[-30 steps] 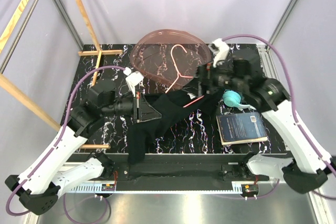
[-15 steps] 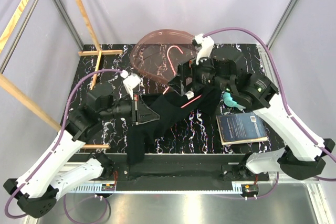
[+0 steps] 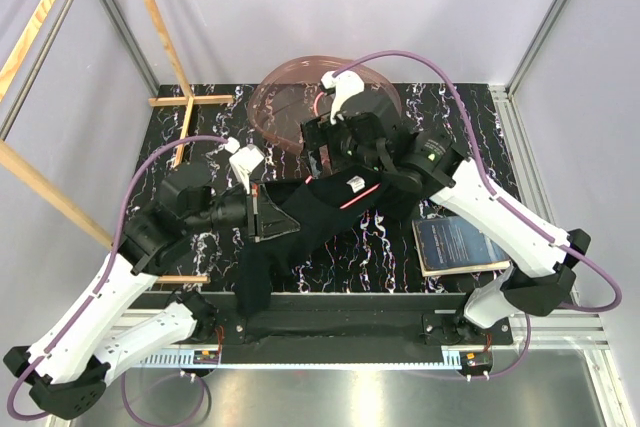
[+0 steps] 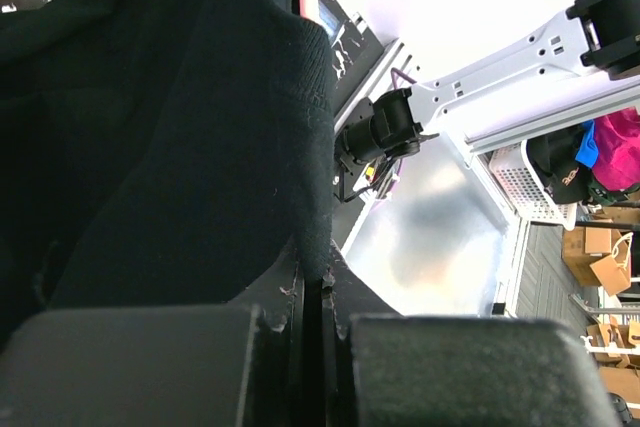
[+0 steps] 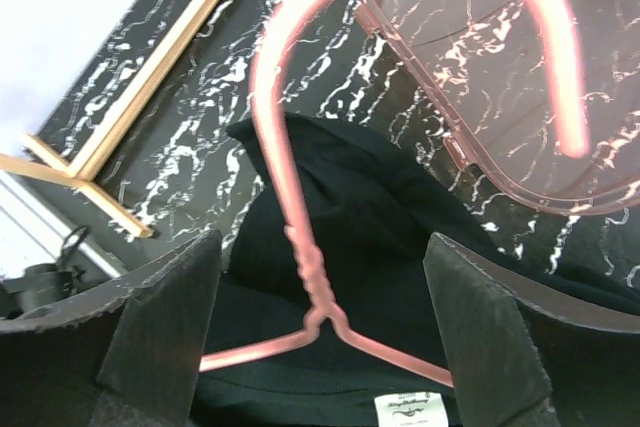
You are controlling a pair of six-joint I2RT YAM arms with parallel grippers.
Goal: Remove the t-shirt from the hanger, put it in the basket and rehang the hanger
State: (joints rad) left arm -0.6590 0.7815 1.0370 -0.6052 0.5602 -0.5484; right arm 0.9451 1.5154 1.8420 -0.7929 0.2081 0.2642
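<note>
The black t-shirt [image 3: 300, 222] is held up above the middle of the table, with one end hanging over the near edge. The pink wire hanger [image 3: 358, 194] is still inside its collar. In the right wrist view the hanger's hook and twisted neck [image 5: 312, 277] stick out of the collar of the t-shirt [image 5: 390, 217], above a white label. My right gripper [image 5: 322, 347] is open, one finger on each side of the neck and touching nothing; in the top view the right gripper [image 3: 322, 159] is above the collar. My left gripper [image 3: 262, 213] is shut on the shirt's edge [image 4: 318, 247].
A pink see-through bowl [image 3: 285, 97] stands at the back, under the hook. A dark book [image 3: 462, 244] lies at the right front. Wooden frame bars [image 3: 190, 100] stand at the back left.
My right arm has swung left and forward, and its open gripper is now over the hanger's neck. The collar and hanger have shifted left. My left gripper keeps its hold on the shirt.
</note>
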